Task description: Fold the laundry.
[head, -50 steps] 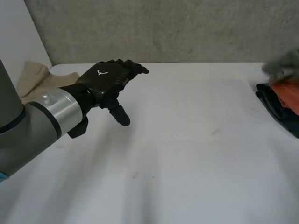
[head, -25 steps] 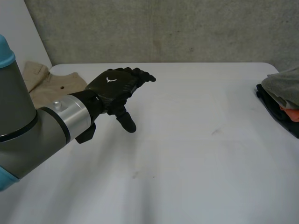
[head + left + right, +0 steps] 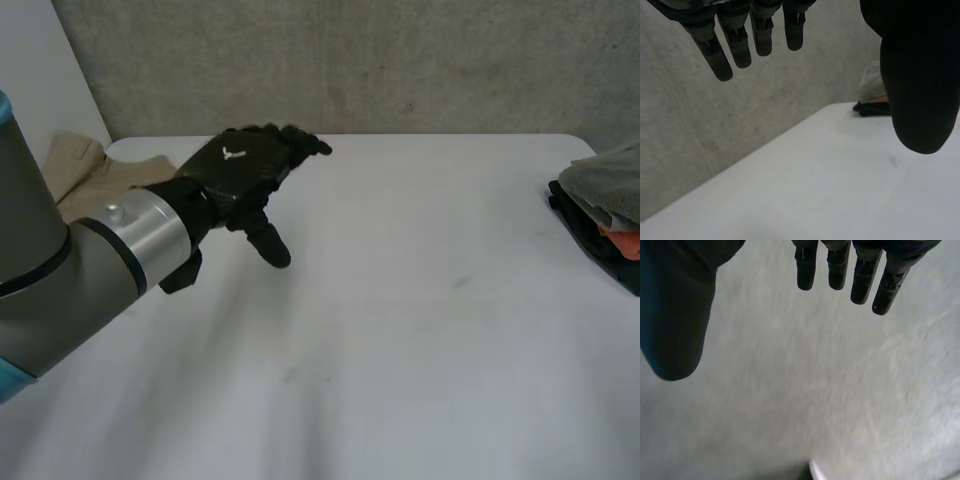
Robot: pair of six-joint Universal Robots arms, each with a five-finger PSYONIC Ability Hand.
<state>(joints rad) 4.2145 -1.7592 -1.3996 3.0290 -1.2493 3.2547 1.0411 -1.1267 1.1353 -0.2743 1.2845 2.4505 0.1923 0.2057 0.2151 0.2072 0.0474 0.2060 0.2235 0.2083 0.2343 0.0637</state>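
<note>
The robot's black left hand (image 3: 240,172) hangs above the white table (image 3: 400,340) in the upper left of the head view. The back of the hand faces up, and it ends the grey left arm (image 3: 70,285), which comes in from the left edge with a silver ring at the wrist. Its fingers (image 3: 740,47) are straight and slightly spread, and the thumb (image 3: 920,80) stands well apart from them, pointing down toward the tabletop. Nothing lies between them and the hand holds nothing, though I cannot tell whether the thumb tip touches the table. The laundry lies in two places. A crumpled beige garment (image 3: 85,170) sits at the far left corner of the table, in the upper left of the frame, partly hidden behind the left arm. At the right edge of the frame, well apart from the left hand, is a pile of clothes (image 3: 598,215) — a grey cloth (image 3: 608,180) on top, an orange piece (image 3: 626,243) under it and black fabric (image 3: 585,232) at the bottom. In the left wrist view the same pile shows beyond the thumb, on the table close to the grey concrete wall (image 3: 400,60). The black right hand (image 3: 837,262) shows in its own wrist view over the grey floor — its fingers are straight and relaxed, its thumb is set wide and it is empty.
</note>
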